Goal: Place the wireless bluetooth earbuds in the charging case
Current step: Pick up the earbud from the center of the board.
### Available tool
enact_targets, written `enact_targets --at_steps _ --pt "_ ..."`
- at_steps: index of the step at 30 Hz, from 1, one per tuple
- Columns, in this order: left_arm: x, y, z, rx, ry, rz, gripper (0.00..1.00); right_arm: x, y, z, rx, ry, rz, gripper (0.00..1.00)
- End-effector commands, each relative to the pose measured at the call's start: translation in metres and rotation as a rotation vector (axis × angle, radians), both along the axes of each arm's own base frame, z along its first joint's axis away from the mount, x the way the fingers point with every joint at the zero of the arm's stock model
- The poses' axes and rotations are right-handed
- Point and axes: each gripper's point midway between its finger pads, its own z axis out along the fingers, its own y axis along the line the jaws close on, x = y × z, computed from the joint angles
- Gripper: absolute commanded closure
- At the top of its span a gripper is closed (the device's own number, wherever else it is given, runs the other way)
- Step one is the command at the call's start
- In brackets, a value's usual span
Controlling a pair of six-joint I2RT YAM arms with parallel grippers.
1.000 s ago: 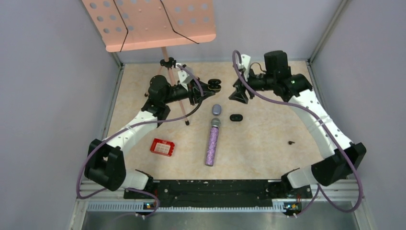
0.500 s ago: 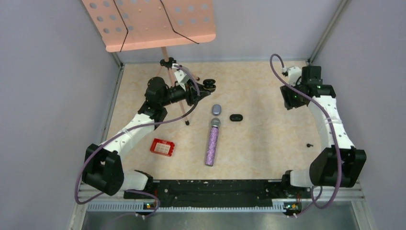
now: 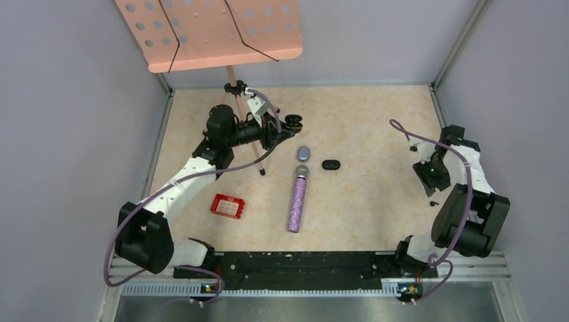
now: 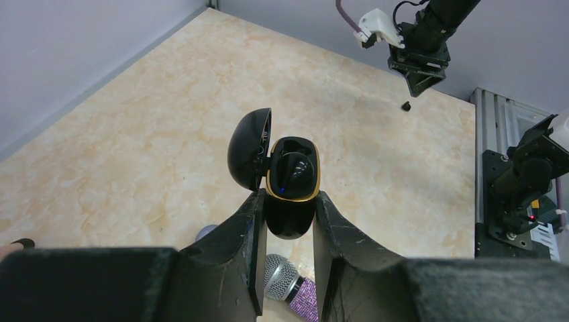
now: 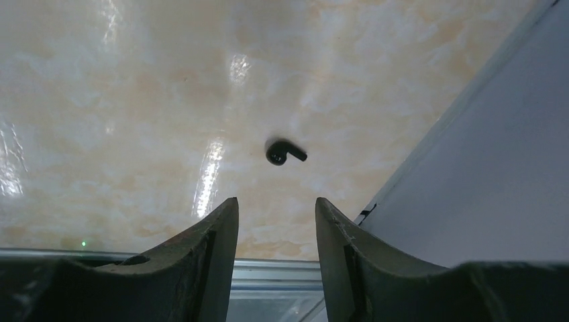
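Note:
My left gripper [image 3: 285, 127] is shut on an open black charging case [image 4: 290, 178] with a gold rim and holds it above the table at the back centre. Its lid [image 4: 249, 149] hangs open toward the back. I cannot tell whether an earbud sits in its glossy black inside. One black earbud [image 5: 283, 153] lies on the table near the right wall, also in the top view [image 3: 433, 202]. My right gripper [image 5: 275, 201] is open and empty, hovering just short of that earbud. In the top view the right gripper [image 3: 430, 181] is by the right wall. No other earbuds show.
A pale purple closed case [image 3: 303, 153] and a black closed case [image 3: 329, 164] lie mid-table. A purple glitter microphone [image 3: 297, 199] lies in front of them. A red box [image 3: 227, 206] sits front left. A music stand [image 3: 231, 87] stands behind my left arm.
My right arm has swung from the back centre to the right wall and come down over the black earbud. My left gripper has stayed nearly still with the open case.

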Motion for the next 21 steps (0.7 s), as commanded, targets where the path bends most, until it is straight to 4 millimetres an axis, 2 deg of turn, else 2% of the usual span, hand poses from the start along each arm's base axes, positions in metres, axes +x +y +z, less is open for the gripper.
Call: enact_targets --at_steps 1,11,21 --pt "0.0 0.0 0.024 0.006 -0.07 -0.018 1.0 0.002 -0.003 -0.013 -0.002 0.053 0.162 0.55" --pt "0.001 0.003 0.028 0.031 -0.092 -0.006 1.0 0.006 -0.013 -0.029 -0.002 0.159 0.306 0.57" --pt "0.002 0.003 0.03 0.044 -0.119 -0.005 1.0 0.009 -0.019 -0.041 0.004 0.22 0.316 0.6"
